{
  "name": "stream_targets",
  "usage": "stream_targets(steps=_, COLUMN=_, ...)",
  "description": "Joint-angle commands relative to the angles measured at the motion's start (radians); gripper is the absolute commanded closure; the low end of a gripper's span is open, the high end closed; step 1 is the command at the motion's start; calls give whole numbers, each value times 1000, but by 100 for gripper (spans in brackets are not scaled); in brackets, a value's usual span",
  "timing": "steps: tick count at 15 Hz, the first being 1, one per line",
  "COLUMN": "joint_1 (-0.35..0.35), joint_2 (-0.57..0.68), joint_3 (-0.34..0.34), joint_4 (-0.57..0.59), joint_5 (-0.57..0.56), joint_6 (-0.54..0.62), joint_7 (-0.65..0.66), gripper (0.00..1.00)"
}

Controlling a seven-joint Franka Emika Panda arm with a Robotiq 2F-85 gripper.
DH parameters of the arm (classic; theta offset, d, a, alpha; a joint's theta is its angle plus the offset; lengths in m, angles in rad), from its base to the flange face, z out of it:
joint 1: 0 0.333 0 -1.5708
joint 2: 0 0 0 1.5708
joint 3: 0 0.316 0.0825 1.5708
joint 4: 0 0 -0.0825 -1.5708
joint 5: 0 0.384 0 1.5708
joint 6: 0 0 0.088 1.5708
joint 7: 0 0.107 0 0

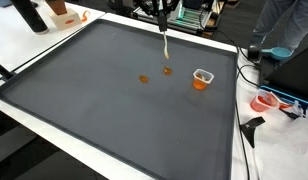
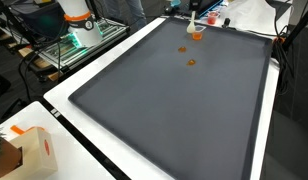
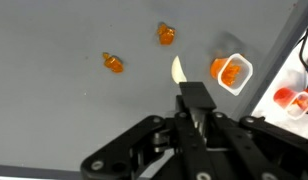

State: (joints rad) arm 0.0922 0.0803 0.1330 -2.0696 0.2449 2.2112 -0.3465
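The gripper [image 3: 194, 100] is pinching a pale stick [image 3: 178, 70] over the gray mat [image 3: 54, 110]. In the wrist view, an orange bit [image 3: 114, 63] is lying at the stick's nine o'clock, a second bit [image 3: 167, 35] at twelve, a small cup [image 3: 231, 72] at three.

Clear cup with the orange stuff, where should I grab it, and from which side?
Take the clear cup by two opposite walls near the rim, probably from straight above: it stands upright, open-topped, clear of the orange pieces. The gripper is shut on a pale utensil.
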Motion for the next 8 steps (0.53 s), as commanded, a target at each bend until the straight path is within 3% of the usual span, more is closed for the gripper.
stream_targets(steps=1, joint_1=22, joint_2=-37, joint_3=8, joint_4=16, joint_5=-77, joint_6=-55, joint_7=71, gripper=97)
stream_targets(steps=8, joint_1=53, joint_2=-50, joint_3=24, joint_4=81, joint_5=-169, joint_6=-133, joint_7=121, gripper=97)
